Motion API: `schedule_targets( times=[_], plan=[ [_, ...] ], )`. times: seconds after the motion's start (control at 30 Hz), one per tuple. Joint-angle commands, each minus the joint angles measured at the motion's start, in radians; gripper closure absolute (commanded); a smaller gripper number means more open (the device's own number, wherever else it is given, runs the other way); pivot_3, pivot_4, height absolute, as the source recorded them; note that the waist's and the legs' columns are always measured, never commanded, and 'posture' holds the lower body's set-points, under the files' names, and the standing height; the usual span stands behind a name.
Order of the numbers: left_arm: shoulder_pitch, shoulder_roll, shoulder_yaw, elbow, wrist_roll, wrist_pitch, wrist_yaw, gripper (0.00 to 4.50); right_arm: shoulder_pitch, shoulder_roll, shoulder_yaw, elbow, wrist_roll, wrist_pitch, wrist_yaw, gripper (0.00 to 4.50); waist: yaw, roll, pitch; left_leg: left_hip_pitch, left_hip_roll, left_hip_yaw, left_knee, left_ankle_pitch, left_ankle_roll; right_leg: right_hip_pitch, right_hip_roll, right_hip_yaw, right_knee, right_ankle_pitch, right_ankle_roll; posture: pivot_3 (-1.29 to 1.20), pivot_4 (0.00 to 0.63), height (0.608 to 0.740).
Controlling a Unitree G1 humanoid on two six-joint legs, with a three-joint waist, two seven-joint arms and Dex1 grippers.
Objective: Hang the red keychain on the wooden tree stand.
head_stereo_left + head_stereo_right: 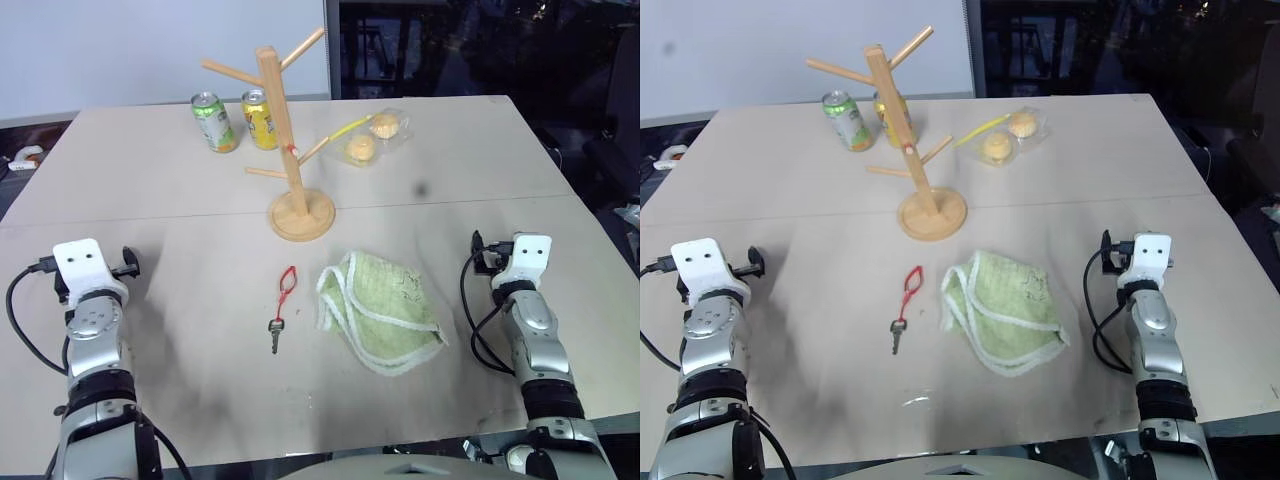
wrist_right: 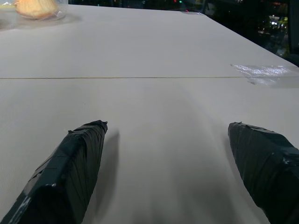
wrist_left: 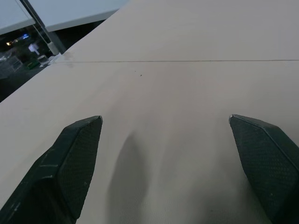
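The red keychain (image 1: 286, 288) lies flat on the table, its red cord loop pointing toward the wooden tree stand (image 1: 284, 130) and its small dark key at the near end. The stand is upright behind it on a round disc base, its peg branches bare. My left gripper (image 3: 166, 123) hovers low over bare tabletop at the near left, fingers spread wide and empty. My right gripper (image 2: 167, 125) is likewise open and empty over the table at the near right. The keychain lies between the two arms, apart from both.
A folded green cloth (image 1: 385, 312) lies just right of the keychain. Two drink cans (image 1: 215, 122) stand behind the stand at the left, and a clear pack of buns (image 1: 372, 138) sits to the stand's right. The table (image 1: 180, 200) has a seam across its middle.
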Motion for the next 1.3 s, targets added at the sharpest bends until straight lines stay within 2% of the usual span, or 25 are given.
schedule_targets(
  times=[0.03,0.27,0.43,0.57,0.63,0.83,1.0,1.13,1.3],
  plan=[
    [0.047,-0.029,-0.014,0.036,-0.002,0.059,-0.036,0.0,0.05,-0.024,-0.043,0.063,-0.015,0.047,-0.031,0.04,0.0,0.0,0.0,0.0,0.0,0.0,0.0,0.0,0.0,0.0,0.0,0.0,0.0,0.0,0.0,0.0,0.15,0.74],
    [0.04,-0.047,-0.027,-0.031,-0.068,0.098,-0.21,0.0,0.049,-0.062,-0.019,0.031,-0.032,0.051,0.005,0.04,0.02,0.003,0.0,0.001,0.0,0.0,0.002,0.0,0.0,0.001,0.0,-0.002,0.0,0.0,0.001,0.0,0.15,0.74],
    [-0.003,-0.012,-0.074,-0.124,-0.12,0.196,-0.422,0.0,0.082,-0.151,0.007,-0.105,0.007,0.12,0.168,0.04,0.043,0.009,0.003,-0.001,0.0,0.002,0.004,0.0,0.001,0.003,-0.006,-0.009,0.0,-0.001,-0.001,0.0,0.15,0.74],
    [-0.052,0.057,-0.156,-0.262,-0.162,0.322,-0.658,0.0,0.099,-0.274,0.004,-0.257,0.132,0.262,0.384,0.04,0.044,0.011,0.006,-0.007,0.0,0.001,0.005,0.002,0.004,0.002,-0.007,-0.015,0.0,-0.003,0.002,0.0,0.15,0.74],
    [-0.063,0.093,-0.2,-0.346,-0.188,0.393,-0.769,0.0,0.099,-0.335,-0.002,-0.318,0.206,0.341,0.492,0.04,0.037,0.01,0.012,-0.019,0.0,-0.002,0.009,0.003,0.006,-0.005,0.0,-0.017,0.001,0.0,0.004,0.0,0.15,0.74],
    [-0.095,0.219,-0.307,-0.674,-0.347,0.653,-1.076,0.0,0.071,-0.494,0.005,-0.546,0.464,0.63,0.744,0.04,-0.006,0.003,0.031,-0.02,0.003,-0.001,0.009,0.003,0.006,-0.007,0.009,-0.012,0.001,0.001,0.002,0.0,0.15,0.74],
    [-0.124,0.311,-0.344,-0.818,-0.445,0.778,-1.238,0.0,0.066,-0.559,0.04,-0.673,0.567,0.763,0.827,0.04,-0.011,0.003,0.036,-0.018,0.004,-0.002,0.009,0.003,0.005,-0.007,0.011,-0.012,0.001,-0.001,0.006,0.0,0.15,0.74],
    [-0.14,0.435,-0.397,-0.934,-0.494,0.799,-1.441,0.0,0.041,-0.579,0.155,-0.753,0.564,0.796,0.876,0.04,-0.008,0.0,0.044,-0.019,0.004,-0.002,0.009,0.003,0.005,-0.007,0.01,-0.013,0.001,-0.002,0.006,0.0,0.15,0.74],
    [-0.168,0.463,-0.422,-0.979,-0.501,0.791,-1.509,0.0,-0.018,-0.546,0.231,-0.744,0.531,0.781,0.88,0.04,0.0,0.001,0.044,-0.019,0.003,-0.002,0.013,0.003,0.006,-0.007,0.009,-0.012,0.001,-0.001,0.006,0.0,0.15,0.74]
  ],
)
